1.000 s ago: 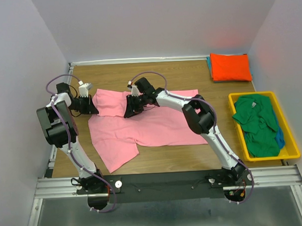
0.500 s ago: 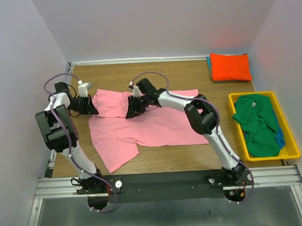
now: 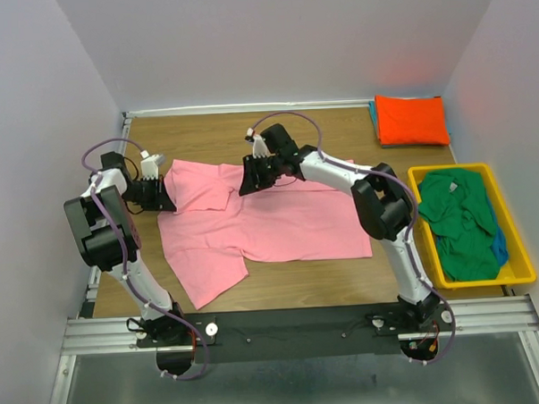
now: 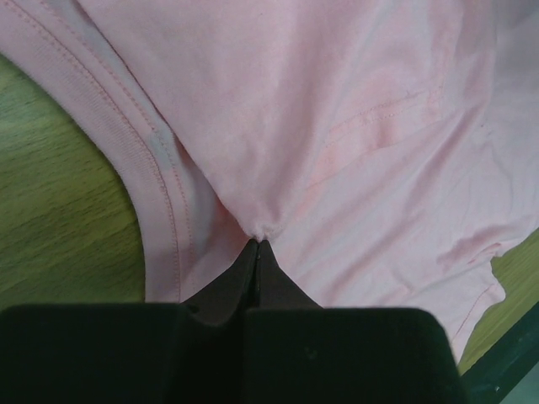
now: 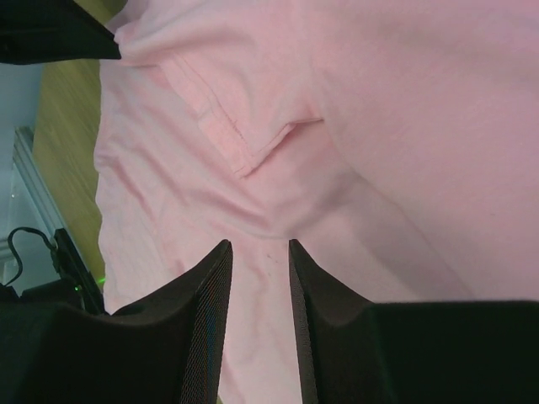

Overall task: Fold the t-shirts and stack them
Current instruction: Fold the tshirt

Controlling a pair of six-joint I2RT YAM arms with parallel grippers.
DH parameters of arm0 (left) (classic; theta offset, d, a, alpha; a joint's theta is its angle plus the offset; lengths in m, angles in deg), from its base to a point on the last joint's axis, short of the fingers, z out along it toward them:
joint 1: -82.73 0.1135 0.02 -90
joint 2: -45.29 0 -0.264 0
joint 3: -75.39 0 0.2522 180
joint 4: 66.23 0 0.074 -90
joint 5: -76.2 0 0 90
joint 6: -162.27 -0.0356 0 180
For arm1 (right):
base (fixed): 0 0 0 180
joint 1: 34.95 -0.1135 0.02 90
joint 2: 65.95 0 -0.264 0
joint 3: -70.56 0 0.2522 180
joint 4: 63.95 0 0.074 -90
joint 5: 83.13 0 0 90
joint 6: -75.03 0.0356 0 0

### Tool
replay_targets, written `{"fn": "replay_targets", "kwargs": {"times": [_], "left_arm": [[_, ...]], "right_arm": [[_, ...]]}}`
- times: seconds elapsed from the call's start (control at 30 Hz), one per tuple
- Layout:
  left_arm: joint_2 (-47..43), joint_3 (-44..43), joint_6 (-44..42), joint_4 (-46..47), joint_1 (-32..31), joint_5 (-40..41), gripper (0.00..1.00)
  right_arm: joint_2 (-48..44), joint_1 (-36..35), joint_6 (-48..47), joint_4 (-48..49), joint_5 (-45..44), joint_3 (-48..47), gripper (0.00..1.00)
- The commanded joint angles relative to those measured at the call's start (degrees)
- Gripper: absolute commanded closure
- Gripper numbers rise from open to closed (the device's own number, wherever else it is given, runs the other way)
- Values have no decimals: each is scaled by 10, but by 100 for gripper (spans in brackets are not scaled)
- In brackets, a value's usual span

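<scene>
A pink t-shirt (image 3: 270, 222) lies spread on the wooden table, its top left part folded over. My left gripper (image 3: 168, 196) is shut on a pinch of the pink t-shirt (image 4: 337, 126) at its left edge, the cloth puckering at the fingertips. My right gripper (image 3: 249, 183) hovers over the shirt's upper middle, jaws open with only flat pink cloth (image 5: 379, 109) showing between them. A folded orange t-shirt (image 3: 412, 119) lies at the back right. Crumpled green t-shirts (image 3: 458, 221) and a blue one (image 3: 500, 246) fill the bin.
A yellow plastic bin (image 3: 519, 276) stands at the right edge of the table. Something blue-grey peeks out under the orange shirt at the back right. White walls close in the table on three sides.
My right gripper has moved right and toward the back over the shirt, jaws still open. My left gripper keeps its pinch and has shifted only slightly.
</scene>
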State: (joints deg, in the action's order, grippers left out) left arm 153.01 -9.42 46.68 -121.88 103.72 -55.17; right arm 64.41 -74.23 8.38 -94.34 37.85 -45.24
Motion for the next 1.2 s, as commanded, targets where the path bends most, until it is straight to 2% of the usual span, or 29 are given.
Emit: {"fn": "replay_targets", "kwargs": {"times": [0.0, 0.1, 0.17, 0.2, 0.23, 0.47, 0.57, 0.73, 0.9, 0.93, 1.17], "left_arm": [[-9, -1, 8, -11, 3, -25, 100], [-9, -8, 12, -18, 3, -14, 100], [-4, -7, 1, -21, 2, -7, 94], [-9, -4, -2, -17, 3, -5, 86], [-15, 0, -3, -14, 2, 1, 83], [-19, 6, -25, -40, -6, 22, 84], [-16, -8, -22, -38, -4, 37, 71], [-77, -50, -44, -17, -19, 23, 66], [-138, -41, -71, 8, -109, 52, 65], [-139, -37, -73, 14, -152, 66, 65], [-109, -15, -26, 57, -276, 125, 64]], "right_arm": [[-31, 18, -33, -16, -29, 16, 59], [-36, 22, -41, -19, -31, 21, 59], [-40, 23, -43, -21, -32, 25, 59], [-42, 22, -45, -21, -34, 27, 59], [-47, 24, -45, -21, -33, 30, 59], [-61, 54, -52, -29, -37, 40, 59], [-73, 70, -59, -37, -41, 40, 59], [-99, 110, -77, -47, -51, 53, 59], [-116, 152, -96, -58, -78, 76, 59], [-118, 164, -100, -59, -80, 78, 59], [-113, 199, -110, -73, -108, 98, 59]]}}
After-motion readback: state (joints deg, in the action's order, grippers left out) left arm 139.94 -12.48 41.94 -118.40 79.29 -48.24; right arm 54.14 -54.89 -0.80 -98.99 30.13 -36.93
